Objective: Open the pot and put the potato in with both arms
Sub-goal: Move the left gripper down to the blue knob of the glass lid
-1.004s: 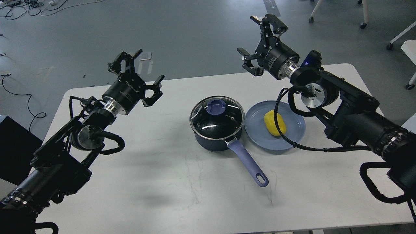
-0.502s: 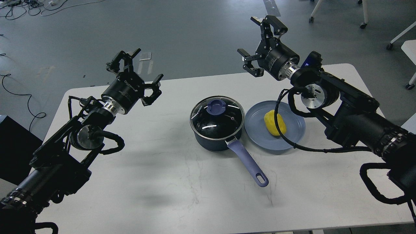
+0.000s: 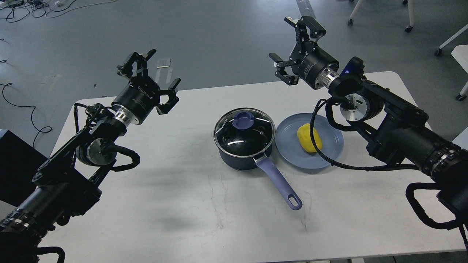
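Note:
A dark blue pot (image 3: 244, 146) stands at the middle of the white table (image 3: 182, 204), its purple handle (image 3: 279, 182) pointing toward me. A glass lid (image 3: 244, 132) with a purple knob (image 3: 243, 119) covers it. A yellow potato (image 3: 309, 137) lies on a blue plate (image 3: 289, 140) just right of the pot. My left gripper (image 3: 156, 69) is open and empty, raised above the table's far left, well left of the pot. My right gripper (image 3: 290, 38) is open and empty, raised beyond the far edge, above and behind the plate.
A black cable loop from my right arm hangs over the plate's right side (image 3: 321, 146). Grey floor lies beyond the table, with cables (image 3: 22, 106) at the left and chair legs (image 3: 409, 22) at the far right.
My left gripper has risen and drawn back to the left a little. My right gripper has shifted slightly right. Pot, lid, plate and potato have not moved.

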Controlling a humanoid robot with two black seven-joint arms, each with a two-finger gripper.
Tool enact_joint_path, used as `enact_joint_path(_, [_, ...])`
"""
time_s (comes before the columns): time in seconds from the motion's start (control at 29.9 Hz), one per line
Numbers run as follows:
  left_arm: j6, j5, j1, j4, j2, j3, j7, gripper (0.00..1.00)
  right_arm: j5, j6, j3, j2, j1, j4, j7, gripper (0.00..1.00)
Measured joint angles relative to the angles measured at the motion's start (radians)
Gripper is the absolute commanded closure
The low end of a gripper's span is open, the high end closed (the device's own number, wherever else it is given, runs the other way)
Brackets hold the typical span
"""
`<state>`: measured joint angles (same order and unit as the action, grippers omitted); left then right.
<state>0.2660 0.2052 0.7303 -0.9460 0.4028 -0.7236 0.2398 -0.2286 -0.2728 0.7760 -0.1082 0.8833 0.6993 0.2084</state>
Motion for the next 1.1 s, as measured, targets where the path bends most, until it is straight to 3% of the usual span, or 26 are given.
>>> enact_joint_path(0.07, [-0.083,0.208,0.021,-0.021,0.0,0.011,0.024,0.02,0.0,0.008,0.013,-0.003,-0.001,0.0,0.0,0.0])
enact_joint_path(0.2, [-0.269,0.606,0.047,-0.084,-0.009,0.023,0.028,0.02,0.002,0.013,0.024,-0.017,-0.004,0.0,0.0,0.0])
enact_joint_path(0.27, [-0.32,0.715,0.055,-0.117,-0.018,0.038,0.035,0.02,0.003,0.014,0.027,-0.035,-0.01,0.0,0.0,0.0])
enact_joint_path(0.44, [-0.36,0.871,0.085,-0.184,-0.042,0.097,0.12,0.02,0.01,0.022,0.06,-0.094,-0.031,0.0,-0.005,0.0])
enact_joint_path(0.54, [-0.404,1.058,0.115,-0.189,-0.055,0.223,0.148,0.02,0.014,0.026,0.092,-0.125,-0.055,0.0,-0.006,0.0])
enact_joint_path(0.77, [-0.525,1.346,0.156,-0.141,-0.064,0.457,0.159,0.02,0.048,0.035,0.111,-0.184,-0.078,0.0,-0.006,0.0])
enact_joint_path(0.97, [-0.544,1.461,0.163,0.008,-0.107,0.493,0.158,0.02,0.095,0.039,0.114,-0.214,-0.081,-0.001,-0.006,0.0])
enact_joint_path(1.1, [-0.57,1.508,0.172,0.035,-0.113,0.518,0.158,0.02,0.096,0.046,0.114,-0.216,-0.086,-0.001,-0.006,0.0])
